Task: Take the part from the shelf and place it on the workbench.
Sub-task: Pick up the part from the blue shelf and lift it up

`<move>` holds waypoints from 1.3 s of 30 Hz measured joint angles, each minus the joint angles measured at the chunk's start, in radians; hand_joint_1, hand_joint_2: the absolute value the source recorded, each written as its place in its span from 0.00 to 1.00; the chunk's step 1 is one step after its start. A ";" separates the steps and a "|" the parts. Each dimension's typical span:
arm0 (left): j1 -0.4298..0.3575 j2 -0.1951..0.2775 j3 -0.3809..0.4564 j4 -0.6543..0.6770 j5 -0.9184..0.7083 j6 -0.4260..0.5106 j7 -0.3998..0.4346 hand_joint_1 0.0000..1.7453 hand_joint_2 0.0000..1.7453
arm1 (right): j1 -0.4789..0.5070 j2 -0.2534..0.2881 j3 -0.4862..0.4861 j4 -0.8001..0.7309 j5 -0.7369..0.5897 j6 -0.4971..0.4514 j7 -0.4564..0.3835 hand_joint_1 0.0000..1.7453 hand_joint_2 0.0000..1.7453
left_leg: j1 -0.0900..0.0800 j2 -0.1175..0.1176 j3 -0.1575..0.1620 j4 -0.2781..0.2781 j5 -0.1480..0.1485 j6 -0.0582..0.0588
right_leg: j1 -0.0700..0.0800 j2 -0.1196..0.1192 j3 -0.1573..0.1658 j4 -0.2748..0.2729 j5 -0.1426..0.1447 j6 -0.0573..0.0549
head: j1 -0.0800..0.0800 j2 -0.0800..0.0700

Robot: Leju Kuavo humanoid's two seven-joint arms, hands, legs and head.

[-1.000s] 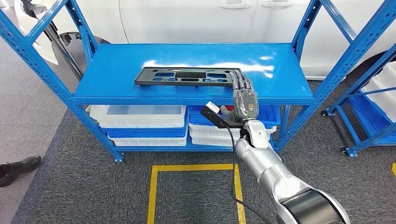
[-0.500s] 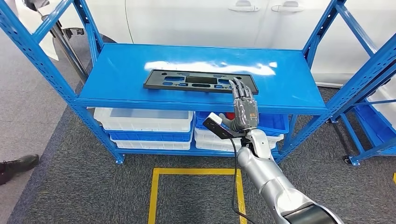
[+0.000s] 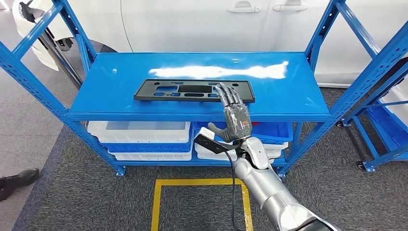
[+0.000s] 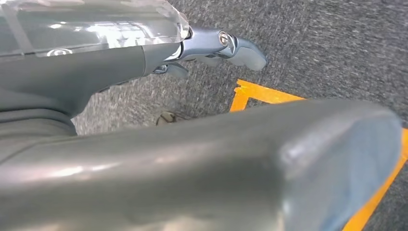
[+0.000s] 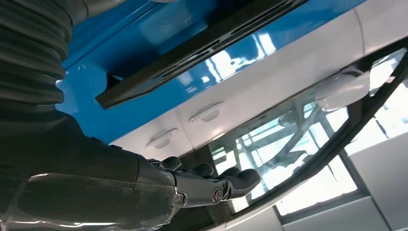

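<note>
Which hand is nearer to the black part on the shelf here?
Right. The right hand reaches over the shelf's front edge, its fingers over the right end of the black part. The left hand hangs low over the carpet, away from the shelf.

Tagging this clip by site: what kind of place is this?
Probably a car plant or workshop parts area: blue steel shelf holding a black plastic part, stacked bins below, a white car behind, yellow floor marking.
</note>
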 joint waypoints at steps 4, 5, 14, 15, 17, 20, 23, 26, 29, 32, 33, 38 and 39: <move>0.000 0.000 0.003 0.000 -0.002 0.001 -0.001 0.00 0.00 | 0.008 0.005 0.046 -0.029 -0.006 0.005 -0.007 0.00 1.00 | -0.007 0.001 0.084 -0.223 0.108 0.018 | 0.003 0.001 0.016 0.006 -0.018 0.012 | 0.001 0.000; 0.001 0.000 0.005 0.000 -0.002 0.002 -0.002 0.00 0.00 | 0.011 0.006 0.065 -0.037 -0.005 0.005 -0.008 0.00 1.00 | -0.010 0.002 0.088 -0.233 0.103 0.024 | 0.004 0.001 0.016 0.007 -0.020 0.017 | 0.001 0.000; -0.002 -0.003 0.019 0.000 -0.015 0.006 -0.010 0.00 0.00 | 0.002 0.050 0.244 -0.036 0.037 -0.018 0.042 0.00 1.00 | 0.000 0.003 0.109 -0.250 0.107 0.052 | -0.014 0.000 -0.147 0.302 -0.133 0.058 | 0.012 0.000; -0.001 -0.003 0.019 0.000 -0.018 0.006 -0.010 0.00 0.00 | 0.000 0.057 0.260 -0.028 0.044 -0.025 0.051 0.00 1.00 | 0.000 0.002 0.114 -0.249 0.103 0.050 | -0.017 0.000 -0.142 0.277 -0.104 0.058 | 0.012 0.000; -0.001 -0.004 0.019 0.000 -0.025 0.006 -0.010 0.00 0.00 | -0.013 0.074 0.289 -0.011 0.059 -0.038 0.072 0.00 1.00 | 0.000 0.001 0.127 -0.249 0.093 0.044 | -0.019 -0.001 -0.084 0.139 -0.021 0.053 | 0.012 0.000; -0.005 -0.003 0.019 0.000 -0.035 0.006 -0.009 0.00 0.00 | -0.039 0.099 0.323 0.022 0.084 -0.050 0.102 0.00 1.00 | -0.003 0.000 0.134 -0.248 0.081 0.028 | -0.011 -0.002 -0.029 0.013 0.016 0.042 | 0.010 0.000; -0.007 -0.003 0.019 0.000 -0.042 0.006 -0.008 0.00 0.00 | -0.059 0.127 0.344 0.059 0.107 -0.052 0.124 0.00 1.00 | 0.001 0.002 0.136 -0.243 0.072 0.010 | -0.010 0.001 -0.022 0.004 0.012 0.025 | 0.010 0.000; -0.008 -0.003 0.019 0.000 -0.044 0.006 -0.008 0.00 0.00 | -0.081 0.161 0.360 0.101 0.121 -0.051 0.130 0.00 1.00 | 0.004 0.003 0.076 -0.116 0.008 -0.003 | -0.011 0.000 -0.007 -0.006 0.008 0.007 | 0.006 0.000; -0.006 -0.003 0.019 0.000 -0.045 0.006 -0.008 0.00 0.00 | -0.088 0.192 0.374 0.145 0.130 -0.050 0.132 0.00 1.00 | 0.005 0.002 -0.017 0.039 -0.034 -0.011 | -0.007 0.001 0.002 -0.005 -0.002 0.001 | 0.005 0.000; -0.004 -0.002 0.021 0.000 -0.045 0.006 -0.008 0.00 0.00 | -0.095 0.217 0.388 0.173 0.131 -0.047 0.134 0.00 1.00 | 0.005 0.003 0.028 -0.095 0.073 -0.009 | -0.006 0.003 0.019 -0.001 -0.017 0.006 | 0.005 0.000; -0.004 -0.002 0.022 0.000 -0.045 0.006 -0.008 0.00 0.00 | -0.100 0.224 0.396 0.179 0.126 -0.045 0.137 0.00 1.00 | 0.004 0.004 0.057 -0.160 0.103 -0.005 | -0.004 0.003 0.023 0.002 -0.023 0.011 | 0.005 0.000; -0.004 -0.003 0.026 0.000 -0.046 0.005 -0.010 0.00 0.00 | -0.127 0.245 0.446 0.195 0.078 -0.031 0.164 0.00 1.00 | 0.001 0.001 0.090 -0.236 0.112 0.025 | 0.000 0.002 0.020 0.013 -0.038 0.036 | 0.008 0.000; -0.004 -0.003 0.026 0.000 -0.046 0.004 -0.011 0.00 0.00 | -0.134 0.247 0.456 0.198 0.068 -0.031 0.169 0.00 1.00 | 0.003 0.001 0.092 -0.238 0.111 0.031 | -0.001 0.002 0.013 0.030 -0.049 0.042 | 0.009 0.000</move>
